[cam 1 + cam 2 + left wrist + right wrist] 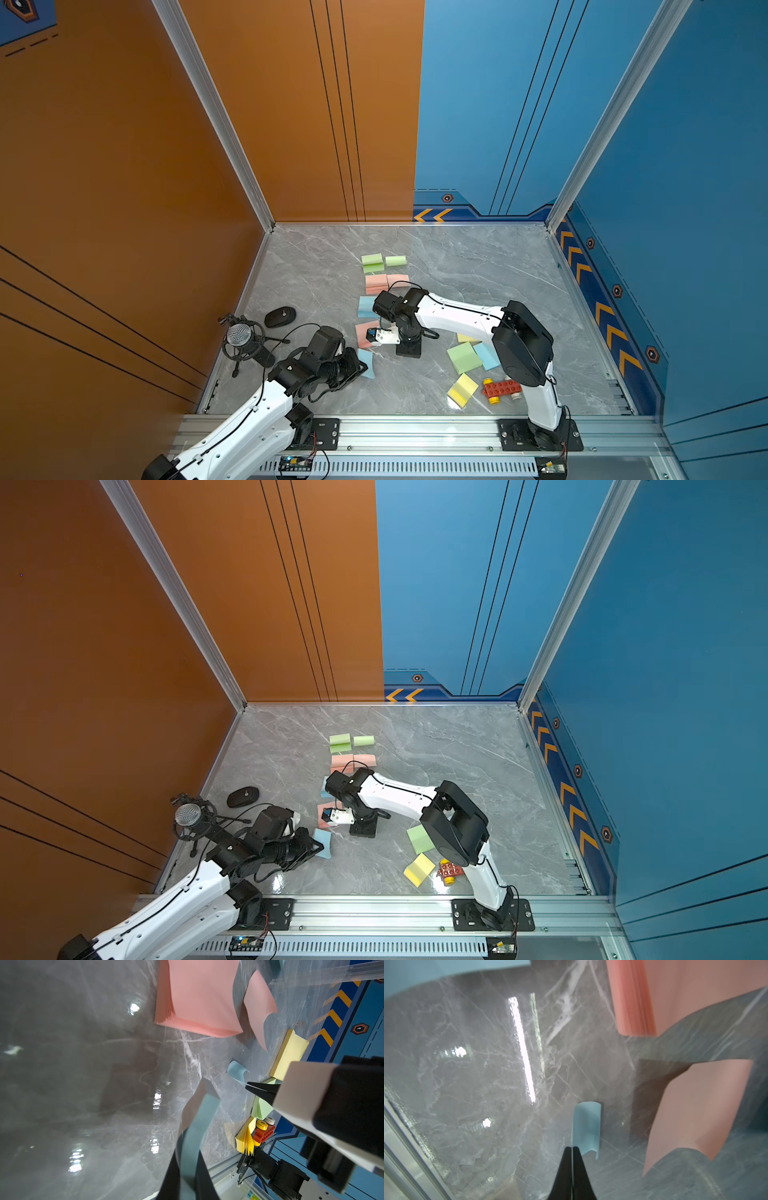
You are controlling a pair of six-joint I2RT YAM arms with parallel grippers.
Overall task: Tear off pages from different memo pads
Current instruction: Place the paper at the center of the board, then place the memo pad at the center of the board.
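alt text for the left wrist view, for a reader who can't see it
The left gripper, closed on it, holds a blue memo pad over the grey marble table. Beyond lie a pink memo pad and a loose curled pink page. The right gripper pinches a small curled blue page near a yellow pad, a green pad and a red toy car.

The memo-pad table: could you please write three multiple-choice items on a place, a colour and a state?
1. Where is the red toy car? A) far back, alone B) beside the yellow memo pad C) lifted in the air
2. What colour is the memo pad in the left end effector? A) pink B) yellow C) blue
3. The right end effector is: A) wide open B) shut on a curled blue page C) shut on the toy car
1 B: they lie side by side. 2 C: the memo pad between its fingers is blue. 3 B: its jaws meet on the page's edge.
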